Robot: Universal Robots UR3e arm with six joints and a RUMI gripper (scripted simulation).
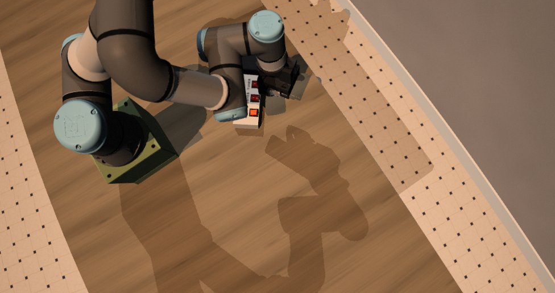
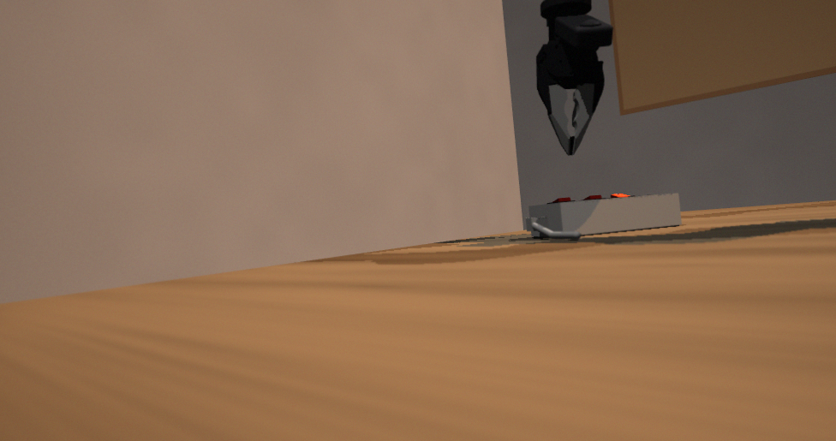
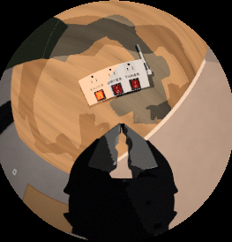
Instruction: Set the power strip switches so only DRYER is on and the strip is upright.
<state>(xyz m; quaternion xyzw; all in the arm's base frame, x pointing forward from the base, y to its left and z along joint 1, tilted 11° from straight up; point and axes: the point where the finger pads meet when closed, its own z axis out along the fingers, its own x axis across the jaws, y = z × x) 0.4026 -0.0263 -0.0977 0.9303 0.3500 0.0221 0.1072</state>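
Note:
The white power strip (image 1: 248,123) (image 2: 608,212) (image 3: 110,80) lies flat on the wooden table with its switches facing up. It has three rocker switches in a row. The end switch (image 1: 253,112) (image 2: 619,195) (image 3: 100,94) glows bright orange. The middle switch (image 1: 255,98) (image 3: 117,88), under the DRYER label, is dark red, and so is the third switch (image 1: 255,83) (image 3: 135,83) near the cord stub (image 2: 552,233) (image 3: 142,55). My gripper (image 2: 570,151) (image 3: 121,124) is shut and empty. It hangs well above the cord end of the strip, clear of it.
The arm's green base (image 1: 132,147) stands left of the strip, and the forearm crosses above the strip's far side. Perforated light bands (image 1: 388,116) run along both table edges. A tan wall (image 2: 234,116) and a brown board (image 2: 719,34) stand behind.

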